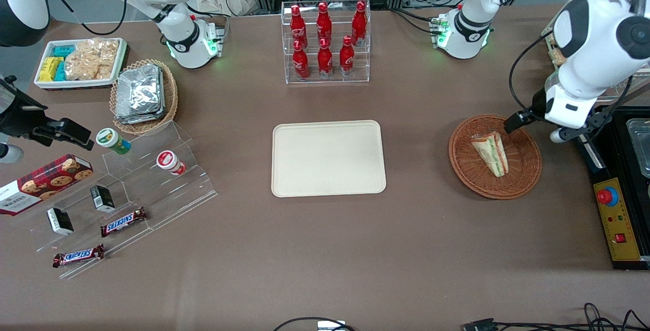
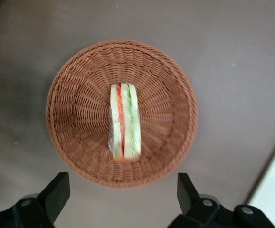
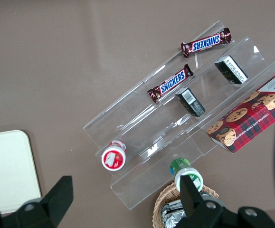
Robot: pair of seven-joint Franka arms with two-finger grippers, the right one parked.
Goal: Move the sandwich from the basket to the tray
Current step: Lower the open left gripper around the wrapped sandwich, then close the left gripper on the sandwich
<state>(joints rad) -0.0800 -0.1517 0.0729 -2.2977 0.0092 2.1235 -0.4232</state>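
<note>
None of the transfer is done yet: the sandwich (image 2: 124,122) lies on its edge in the middle of the basket (image 2: 71,102), directly below the gripper (image 2: 123,194), which hovers above it with fingers spread wide and empty. Descent, grasp and carry all remain; the tray (image 1: 328,158) sits bare, well apart from the gripper.

The working arm (image 1: 591,46) is built of glossy white rounded shells with dark grey discs at its joints and a black cable looped along it. Its white base (image 1: 464,34) wears a black ring and glows green at the sides — the gripper (image 2: 120,202), above the basket's rim, has two black wedge-shaped fingers (image 2: 56,192) set wide apart, each mounted with round screws.
</note>
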